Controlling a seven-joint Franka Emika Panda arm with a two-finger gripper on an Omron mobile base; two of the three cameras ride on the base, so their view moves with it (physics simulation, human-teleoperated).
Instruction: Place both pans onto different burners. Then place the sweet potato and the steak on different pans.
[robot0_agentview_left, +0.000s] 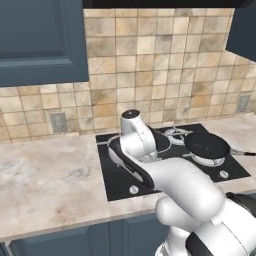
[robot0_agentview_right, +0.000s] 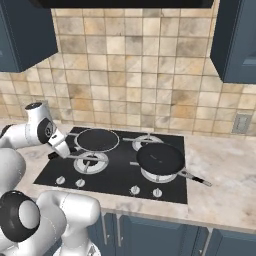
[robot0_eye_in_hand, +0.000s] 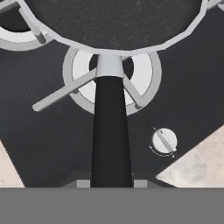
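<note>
Nearest, at the cooktop's (robot0_agentview_right: 120, 175) front edge: white knobs (robot0_agentview_right: 80, 183) in a row, one knob also close in the hand view (robot0_eye_in_hand: 164, 141), beside a corner of beige counter (robot0_eye_in_hand: 201, 164).

Just behind the knobs on the left, in the right base view: gripper (robot0_agentview_right: 66, 150) low over the front-left burner (robot0_agentview_right: 91, 162), fingers pressed together on the handle (robot0_eye_in_hand: 110, 131) of the left pan (robot0_agentview_right: 97, 140). In the hand view, handle running straight up from between the fingertips, crossing above that burner (robot0_eye_in_hand: 140, 74) and joining the pan (robot0_eye_in_hand: 113, 22) at a grey collar. Pan body lying past this burner, toward the rear-left one; whether lifted or resting on the grate, cannot tell. Grate arms sticking out from under the handle on both sides.

To the right, on the front-right burner (robot0_agentview_right: 159, 176): second pan (robot0_agentview_right: 160, 157), tilted down toward its handle side, handle pointing right and toward the front, tip out over the counter (robot0_agentview_right: 220, 165). Same pan in the left base view (robot0_agentview_left: 206, 145), just right of the arm's wrist.

Behind it, rear-right burner (robot0_agentview_right: 147, 141), bare, partly hidden by the second pan's rim.

Farthest: tiled wall (robot0_agentview_right: 140, 75) with an outlet (robot0_agentview_right: 241, 123) at right, dark blue cabinets (robot0_agentview_right: 235, 40) above on both sides.
</note>
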